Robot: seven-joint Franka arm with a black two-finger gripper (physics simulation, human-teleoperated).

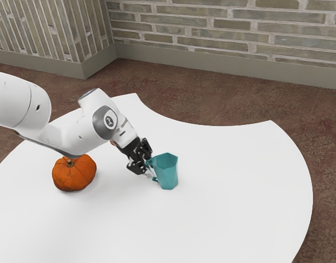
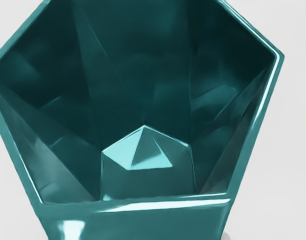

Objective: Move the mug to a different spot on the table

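A teal faceted mug [image 1: 168, 171] stands upright on the white table [image 1: 233, 181], near its middle. My black gripper [image 1: 147, 167] is down at the side of the mug facing the exterior view's left, shut on its handle and near wall. The wrist view looks straight down into the mug [image 2: 143, 115]. Its angular inside and pale bottom facet are visible, and the near wall lies just under my hand.
An orange pumpkin [image 1: 74, 172] sits on the table to the exterior view's left of the mug, under my forearm. The table's curved edge runs along the back and the right. Brown floor and brick walls lie beyond it.
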